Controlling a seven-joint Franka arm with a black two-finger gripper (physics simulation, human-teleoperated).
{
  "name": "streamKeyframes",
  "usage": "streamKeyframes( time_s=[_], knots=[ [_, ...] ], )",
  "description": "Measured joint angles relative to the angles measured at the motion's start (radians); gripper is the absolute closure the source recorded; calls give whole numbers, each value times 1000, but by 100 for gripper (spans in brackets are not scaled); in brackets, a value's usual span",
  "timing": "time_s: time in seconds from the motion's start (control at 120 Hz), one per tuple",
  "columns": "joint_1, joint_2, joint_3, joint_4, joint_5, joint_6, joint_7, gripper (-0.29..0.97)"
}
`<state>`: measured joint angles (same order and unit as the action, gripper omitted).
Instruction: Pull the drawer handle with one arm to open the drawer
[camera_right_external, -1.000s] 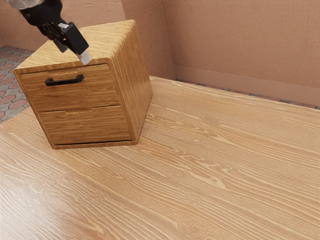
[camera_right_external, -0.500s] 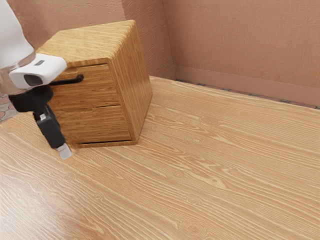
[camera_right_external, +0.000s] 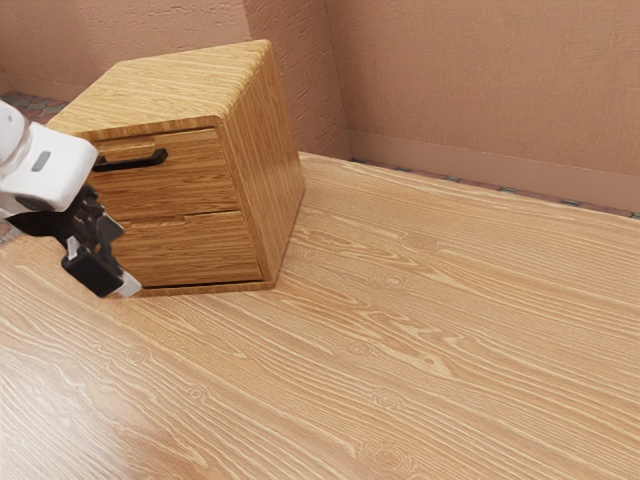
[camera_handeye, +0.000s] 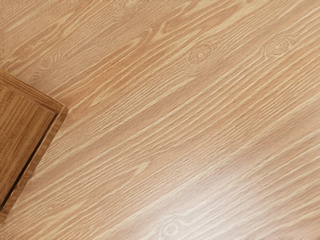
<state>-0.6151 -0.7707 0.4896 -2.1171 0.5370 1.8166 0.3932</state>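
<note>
Wood-grain tabletop (camera_right_external: 420, 380) up front. The hand (camera_right_external: 108, 278) hangs low over it, at the lower front corner of the cabinet (camera_right_external: 200, 90); wide or narrow, can't tell. Higher up and apart from it, the black drawer handle (camera_right_external: 130, 158) sits on the top drawer (camera_right_external: 170, 185), which looks flush.

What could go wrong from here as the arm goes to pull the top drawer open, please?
The gripper hangs low by the bottom corner of the cabinet, well below the handle; climbing to it could scrape the lower drawer front. The handle is slim and sits near the upper drawer face, so a grasp may miss. Nothing visibly anchors the cabinet to the table, so pulling might drag it.
</note>
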Motion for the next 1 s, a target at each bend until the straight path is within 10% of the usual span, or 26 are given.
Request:
streamKeyframes(
  time_s=[1.0],
  knots=[
    [-224,145,376,226,218,86,587,0]
  ],
)
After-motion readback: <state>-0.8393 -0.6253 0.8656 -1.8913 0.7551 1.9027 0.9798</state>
